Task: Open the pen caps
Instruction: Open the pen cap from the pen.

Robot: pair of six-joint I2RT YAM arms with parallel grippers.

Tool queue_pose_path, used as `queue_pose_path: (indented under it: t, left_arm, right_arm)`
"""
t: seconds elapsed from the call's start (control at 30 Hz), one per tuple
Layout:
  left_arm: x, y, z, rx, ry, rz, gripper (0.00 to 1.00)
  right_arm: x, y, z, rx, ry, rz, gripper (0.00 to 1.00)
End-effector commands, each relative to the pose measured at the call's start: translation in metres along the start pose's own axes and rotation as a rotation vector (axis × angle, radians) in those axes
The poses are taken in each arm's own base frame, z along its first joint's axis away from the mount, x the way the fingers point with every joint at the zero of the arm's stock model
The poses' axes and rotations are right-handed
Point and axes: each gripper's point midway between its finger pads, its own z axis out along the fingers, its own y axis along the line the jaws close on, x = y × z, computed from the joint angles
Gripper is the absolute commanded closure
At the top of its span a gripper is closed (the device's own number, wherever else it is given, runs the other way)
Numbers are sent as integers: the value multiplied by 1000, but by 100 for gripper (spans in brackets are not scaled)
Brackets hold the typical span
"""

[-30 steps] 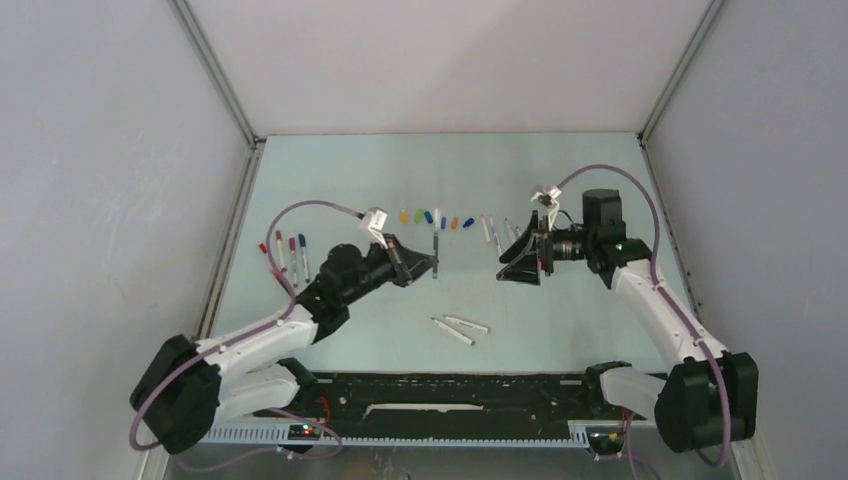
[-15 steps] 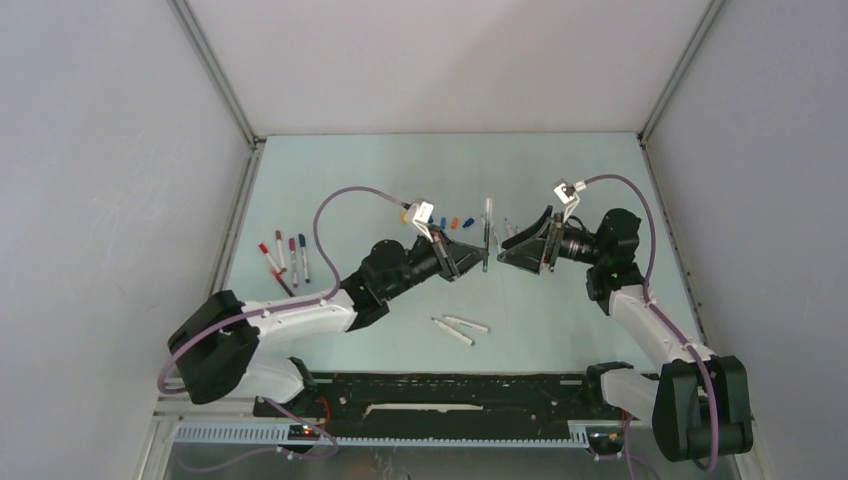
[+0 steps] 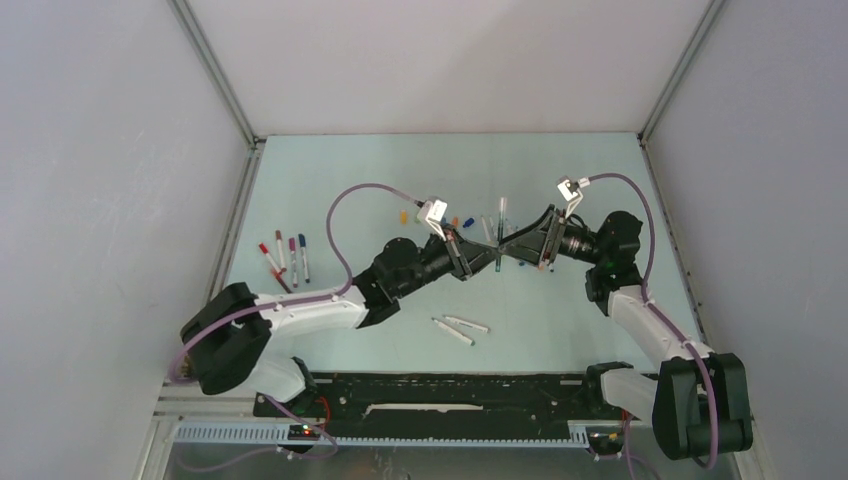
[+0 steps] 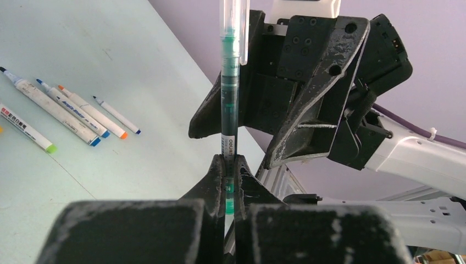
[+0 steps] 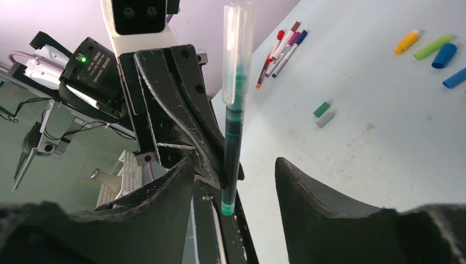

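Note:
My left gripper (image 3: 492,262) is shut on a green pen (image 3: 499,240) and holds it level above the table, its clear cap (image 3: 503,206) toward the back. In the left wrist view the fingers (image 4: 218,171) pinch the pen's lower barrel (image 4: 229,110). My right gripper (image 3: 518,250) faces the left one and is open. In the right wrist view the pen (image 5: 233,143) is between its two spread fingers (image 5: 308,187) without touching either. Loose pen caps, orange (image 5: 406,42), green (image 5: 432,47) and blue (image 5: 444,55), lie on the table behind.
Several capped pens (image 3: 285,255) lie at the left. Two white barrels (image 3: 460,328) lie near the front middle. Uncapped white barrels with coloured tips (image 4: 60,107) lie at the back. A small green cap (image 5: 322,109) and a grey one (image 5: 325,119) lie apart.
My left arm has carried the pen to the right and up. My right gripper has turned to face it, and the pen is now between the right fingers.

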Motion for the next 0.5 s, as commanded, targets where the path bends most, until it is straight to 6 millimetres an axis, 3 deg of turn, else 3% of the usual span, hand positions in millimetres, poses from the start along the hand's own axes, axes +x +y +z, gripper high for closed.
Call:
queue_pose_path:
  t: [0.0, 0.23, 0.47]
  left_arm:
    - [-14, -23, 11, 58, -44, 4, 100]
    - [-9, -26, 16, 76, -33, -2, 100]
    - [-11, -26, 16, 68, -38, -1, 100]
  right_arm:
    - [-7, 1, 0, 1, -26, -21, 44]
    - [-6, -1, 1, 8, -26, 0, 58]
    - [-2, -1, 3, 4, -11, 14, 60]
